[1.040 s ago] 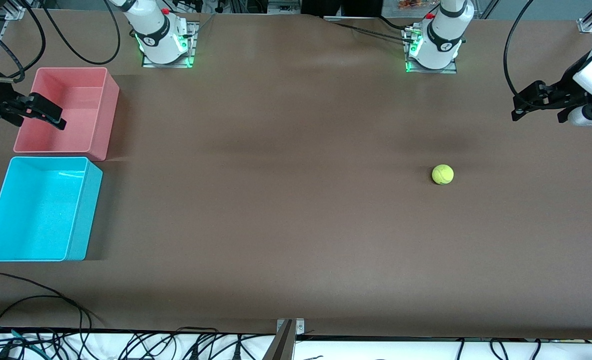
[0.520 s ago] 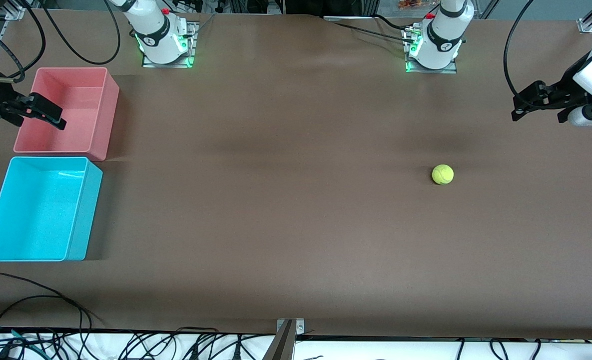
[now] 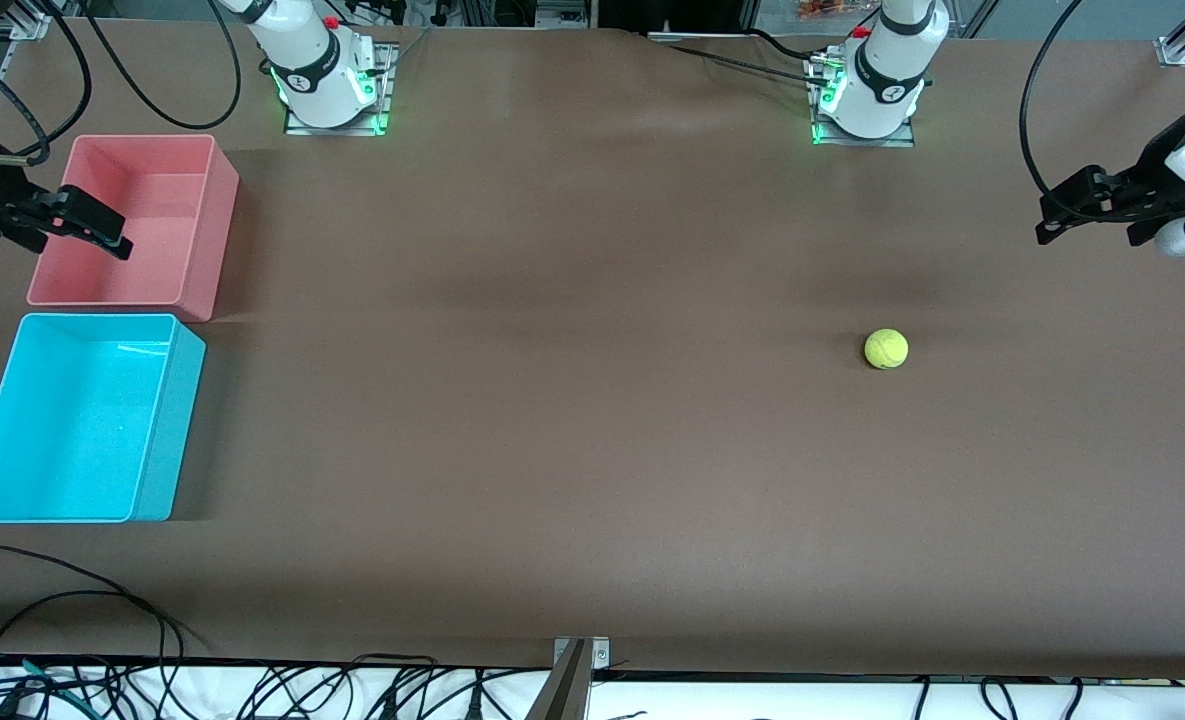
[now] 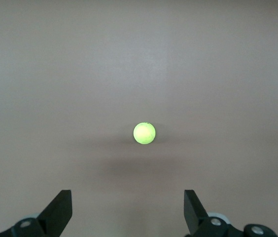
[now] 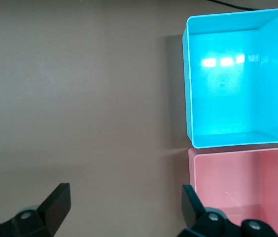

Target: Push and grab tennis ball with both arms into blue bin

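Front view: tennis ball (image 3: pixel 886 349) on the brown table (image 3: pixel 572 400), alone, well apart from both claws. Left gripper (image 3: pixel 1062 215) in the air at the left arm's end, spread wide. Right gripper (image 3: pixel 102 238) over the pink bin (image 3: pixel 207 240), fingers apart; blue bin (image 3: pixel 167 420) just beside the pink one, nearer the camera.

Left wrist view: ball (image 4: pixel 144 133) centred ahead of the spread fingers (image 4: pixel 60 210).

Right wrist view: blue bin (image 5: pixel 188 89) and pink bin (image 5: pixel 193 168) side by side below the open fingers (image 5: pixel 57 200).

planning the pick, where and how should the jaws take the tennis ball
Grip the tennis ball across its widest middle, coming straight down from above. It is round, so no side is better, and it sits alone on the table with nothing touching it. The left gripper, jaws open, looks best placed.
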